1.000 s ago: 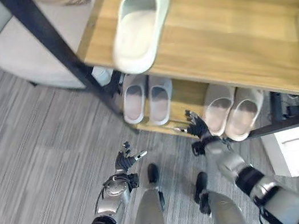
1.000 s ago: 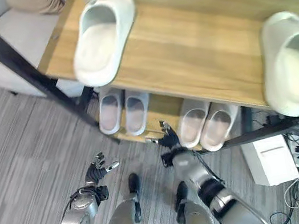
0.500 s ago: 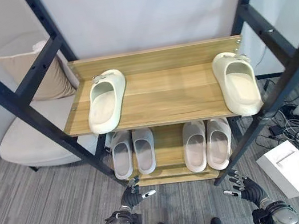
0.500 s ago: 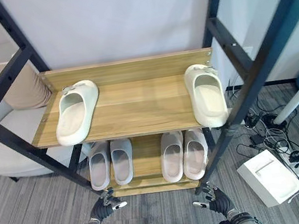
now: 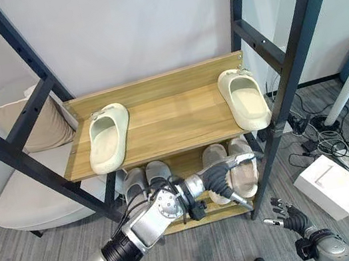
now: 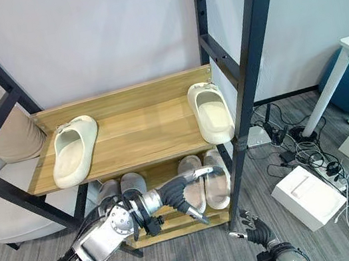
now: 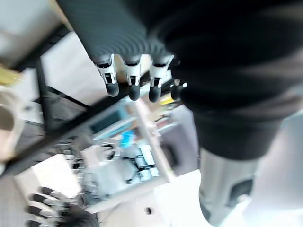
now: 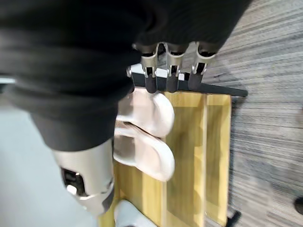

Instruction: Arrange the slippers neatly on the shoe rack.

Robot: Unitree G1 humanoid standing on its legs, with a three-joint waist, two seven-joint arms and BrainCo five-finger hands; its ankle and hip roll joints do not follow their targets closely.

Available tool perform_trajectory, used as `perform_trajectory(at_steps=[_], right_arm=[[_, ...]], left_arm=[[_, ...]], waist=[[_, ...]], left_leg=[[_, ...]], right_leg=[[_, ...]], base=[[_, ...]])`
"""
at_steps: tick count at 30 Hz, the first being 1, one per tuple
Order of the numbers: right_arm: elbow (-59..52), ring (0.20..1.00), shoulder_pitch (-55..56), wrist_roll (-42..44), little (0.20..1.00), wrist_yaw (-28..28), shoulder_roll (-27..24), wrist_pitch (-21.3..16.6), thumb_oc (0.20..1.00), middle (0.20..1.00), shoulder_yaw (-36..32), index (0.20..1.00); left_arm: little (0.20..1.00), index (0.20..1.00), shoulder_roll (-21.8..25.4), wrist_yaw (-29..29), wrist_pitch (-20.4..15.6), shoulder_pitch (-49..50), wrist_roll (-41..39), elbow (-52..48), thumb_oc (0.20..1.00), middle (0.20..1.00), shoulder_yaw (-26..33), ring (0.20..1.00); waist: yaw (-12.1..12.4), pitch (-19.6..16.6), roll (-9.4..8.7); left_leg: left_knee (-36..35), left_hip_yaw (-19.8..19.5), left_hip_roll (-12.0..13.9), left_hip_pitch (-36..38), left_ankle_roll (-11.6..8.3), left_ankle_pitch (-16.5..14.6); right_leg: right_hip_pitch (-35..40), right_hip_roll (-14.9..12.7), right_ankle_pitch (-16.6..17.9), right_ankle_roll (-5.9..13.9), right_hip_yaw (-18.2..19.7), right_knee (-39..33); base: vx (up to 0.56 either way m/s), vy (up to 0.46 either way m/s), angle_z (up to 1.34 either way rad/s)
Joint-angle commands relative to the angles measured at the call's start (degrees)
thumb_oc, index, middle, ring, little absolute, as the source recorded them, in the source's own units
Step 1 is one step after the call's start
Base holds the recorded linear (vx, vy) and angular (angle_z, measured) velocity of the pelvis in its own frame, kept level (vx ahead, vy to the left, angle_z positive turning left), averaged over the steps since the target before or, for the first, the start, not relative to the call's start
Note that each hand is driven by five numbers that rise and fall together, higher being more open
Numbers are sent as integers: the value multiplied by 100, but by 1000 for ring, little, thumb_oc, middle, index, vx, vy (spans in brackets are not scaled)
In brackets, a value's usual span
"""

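Two pale slippers [image 5: 109, 137] [image 5: 244, 98] are set apart at the left and right ends of the shoe rack [image 5: 171, 114] top shelf, and two more pairs [image 5: 144, 178] [image 5: 232, 169] are lined up on the lower shelf, as half a second ago. The left hand [image 5: 220, 178], then low at the bottom edge, has been raised to frame centre before the lower right pair, fingers side by side and nothing grasped. The right hand [image 5: 288, 214] is kept low at lower right, fingers relaxed and empty.

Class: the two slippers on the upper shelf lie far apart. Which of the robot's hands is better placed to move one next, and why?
Probably the left hand: it is raised in front of the shoe rack, just below the upper shelf. The right hand hangs low near the floor, open and idle.
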Motion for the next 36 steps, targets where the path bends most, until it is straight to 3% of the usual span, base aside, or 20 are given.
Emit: perform_trajectory(at_steps=[1, 3, 4, 6, 7, 8, 9, 10, 11, 12, 14, 20, 27, 31, 36], right_arm=[[-228, 1000, -308, 103, 1000, -7, 36, -227, 1000, 1000, -112, 1000], [-332, 1000, -203, 153, 1000, 39, 138, -220, 1000, 1000, -62, 1000], [-333, 1000, -201, 153, 1000, 39, 136, -219, 1000, 1000, -58, 1000], [-495, 1000, -84, 215, 1000, 71, 238, -200, 1000, 1000, 4, 1000], [-544, 1000, -21, 271, 1000, 76, 323, -202, 1000, 1000, 70, 1000], [-543, 1000, -25, 272, 1000, 75, 319, -203, 1000, 1000, 75, 1000], [-497, 1000, -21, 350, 1000, 126, 374, -236, 1000, 1000, 194, 1000], [-457, 1000, -43, 400, 1000, 148, 390, -274, 1000, 1000, 293, 1000], [-429, 1000, -34, 437, 1000, 152, 389, -279, 1000, 1000, 311, 1000], [-364, 1000, -47, 494, 1000, 187, 377, -303, 1000, 1000, 395, 1000], [-324, 1000, -49, 509, 1000, 238, 347, -343, 1000, 1000, 501, 1000], [-262, 1000, -68, 629, 1000, 290, 257, -408, 1000, 1000, 586, 1000], [-222, 1000, -41, 593, 1000, 342, 169, -467, 1000, 1000, 642, 1000], [-116, 1000, -13, 609, 1000, 355, 178, -485, 1000, 1000, 651, 1000], [-10, 1000, -22, 521, 1000, 383, 224, -433, 1000, 1000, 698, 1000]], left_arm=[[1000, 1000, 92, -24, -253, -448, -1234, -291, 1000, 1000, 347, 1000], [1000, 1000, -96, 355, -372, -434, -1999, -757, 1000, 1000, 944, 1000], [1000, 1000, -93, 357, -367, -426, -2000, -767, 1000, 1000, 949, 1000], [1000, 1000, -280, 918, -569, -324, -1930, -950, 1000, 1000, 1631, 1000], [1000, 1000, -460, 1579, -825, -236, -1217, -935, 1000, 1000, 2226, 1000], [1000, 1000, -460, 1586, -819, -231, -1209, -945, 1000, 1000, 2232, 1000], [1000, 1000, -565, 2277, -986, -246, -242, -746, 1000, 1000, 2622, 1000], [1000, 1000, -483, 2882, -992, -355, 675, -586, 1000, 1000, 2890, 1000], [1000, 1000, -455, 2972, -997, -392, 898, -517, 1000, 1000, 2880, 1000], [1000, 1000, -207, 3465, -873, -572, 1915, -258, 1000, 1000, 3048, 1000], [1000, 1000, 114, 3931, -716, -784, 2802, 149, 1000, 1000, 3125, 1000], [1000, 1000, 752, 4412, -212, -1233, 3933, 1516, 1000, 1000, 2877, 1000], [1000, 1000, 1250, 4509, 305, -1795, 4027, 3295, 1000, 1000, 2588, 1000], [1000, 1000, 1533, 4600, 358, -1935, 3918, 3650, 1000, 1000, 2608, 1000], [1000, 1000, 1597, 4714, 228, -1569, 3616, 3157, 1000, 1000, 3149, 1000]], waist=[[48, 159, -215], [119, 124, -245], [111, 124, -244], [163, 103, -279], [211, 111, -324], [201, 100, -320], [224, 90, -369], [232, 88, -388], [226, 77, -394], [219, 50, -405], [201, 18, -406], [135, -10, -398], [40, 6, -368], [23, 28, -350], [85, 21, -324]], left_leg=[[9, -232, 237, 230, -370, -156], [9, -274, 226, 252, -366, -158], [9, -278, 225, 254, -366, -158], [9, -312, 219, 261, -373, -161], [9, -326, 219, 297, -384, -185], [9, -333, 218, 272, -381, -166], [9, -335, 213, 275, -393, -180], [9, -335, 213, 292, -404, -192], [9, -333, 213, 286, -407, -193], [9, -314, 215, 289, -418, -208], [9, -284, 218, 305, -426, -231], [9, -234, 226, 323, -423, -245], [9, -172, 236, 293, -417, -220], [9, -161, 240, 255, -420, -205], [9, -178, 237, 239, -435, -205]], right_leg=[[177, -455, -90, 561, -203, 129], [253, -449, -113, 542, -253, 114], [259, -449, -113, 542, -258, 112], [306, -453, -135, 526, -301, 99], [373, -450, -170, 515, -325, 88], [353, -450, -152, 513, -330, 84], [372, -448, -169, 505, -331, 73], [402, -445, -177, 502, -344, 62], [402, -444, -177, 504, -347, 60], [415, -449, -186, 509, -356, 51], [415, -452, -188, 519, -351, 44], [376, -440, -188, 545, -290, 53], [278, -423, -169, 559, -226, 66], [213, -422, -149, 564, -199, 66], [245, -419, -166, 552, -238, 52]], base=[[21, -19, 17], [23, -27, 14], [18, -21, 6], [33, -24, 6], [0, 0, 0], [28, -29, 16], [20, -21, 20], [35, -23, 21], [45, -11, 9], [44, -3, 2], [48, 4, 0], [33, 5, -5], [2, -2, -4], [1, -6, -9], [0, 0, 0]])
